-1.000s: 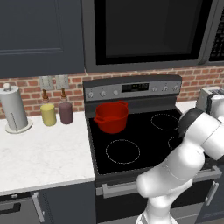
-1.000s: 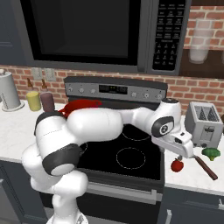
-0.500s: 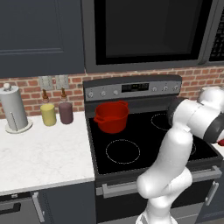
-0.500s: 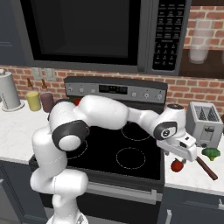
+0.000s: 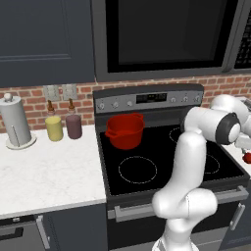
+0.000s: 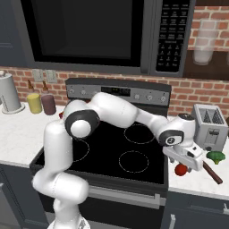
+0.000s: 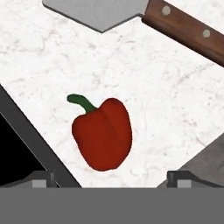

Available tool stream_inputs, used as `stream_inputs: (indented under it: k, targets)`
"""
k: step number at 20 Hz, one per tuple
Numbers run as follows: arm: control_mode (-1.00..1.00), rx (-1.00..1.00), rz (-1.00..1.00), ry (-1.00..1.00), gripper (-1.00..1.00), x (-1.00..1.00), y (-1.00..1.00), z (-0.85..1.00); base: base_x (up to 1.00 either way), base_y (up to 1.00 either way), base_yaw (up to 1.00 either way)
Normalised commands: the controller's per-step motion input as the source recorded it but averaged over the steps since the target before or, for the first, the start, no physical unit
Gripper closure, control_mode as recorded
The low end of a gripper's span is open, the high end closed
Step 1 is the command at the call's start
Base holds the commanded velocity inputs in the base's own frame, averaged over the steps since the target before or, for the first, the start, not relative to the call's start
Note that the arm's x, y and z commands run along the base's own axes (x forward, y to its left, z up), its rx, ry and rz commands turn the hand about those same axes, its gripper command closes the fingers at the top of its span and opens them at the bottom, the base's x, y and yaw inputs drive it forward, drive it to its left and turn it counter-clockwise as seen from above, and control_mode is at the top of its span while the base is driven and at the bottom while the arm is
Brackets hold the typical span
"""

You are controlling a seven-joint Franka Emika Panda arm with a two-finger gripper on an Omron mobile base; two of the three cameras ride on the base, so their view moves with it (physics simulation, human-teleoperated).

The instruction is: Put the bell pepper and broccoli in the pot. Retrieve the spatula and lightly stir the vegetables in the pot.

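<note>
The red bell pepper (image 7: 103,133) with a green stem lies on the white marble counter, right of the stove. It also shows in the right base view (image 6: 180,169) and at the edge of the left base view (image 5: 247,158). My gripper (image 7: 111,179) hangs open just above it, one fingertip on each side, touching nothing; the gripper (image 6: 183,162) is held low over the counter. The broccoli (image 6: 216,156) sits in front of the toaster. The red pot (image 5: 125,130) stands on the stove's back left burner. The spatula lies just beyond the pepper.
The spatula with a flat grey blade (image 7: 98,13) and a brown riveted handle (image 6: 212,173) lies just beyond the pepper. A toaster (image 6: 208,127) stands behind. Yellow (image 5: 54,128) and maroon (image 5: 73,126) canisters and a paper towel roll (image 5: 14,122) stand left of the stove.
My arm has swung its elbow over and stretched across the stove; the hand has dropped slightly lower over the bell pepper. The pepper and broccoli have not moved.
</note>
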Motion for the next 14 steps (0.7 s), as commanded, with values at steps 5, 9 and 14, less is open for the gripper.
stream_inputs:
  k: [5,9,14]
  targets:
    - [-1.00,0.02,0.00,0.00,-1.00,0.09,-0.05,-0.25,0.00,0.00,0.00]
    - [-1.00,0.02,0.00,0.00,-1.00,0.14,-0.06,-0.19,0.00,0.00,0.00]
    - [-1.00,0.02,0.00,0.00,-1.00,0.10,-0.01,-0.23,0.00,0.00,0.00]
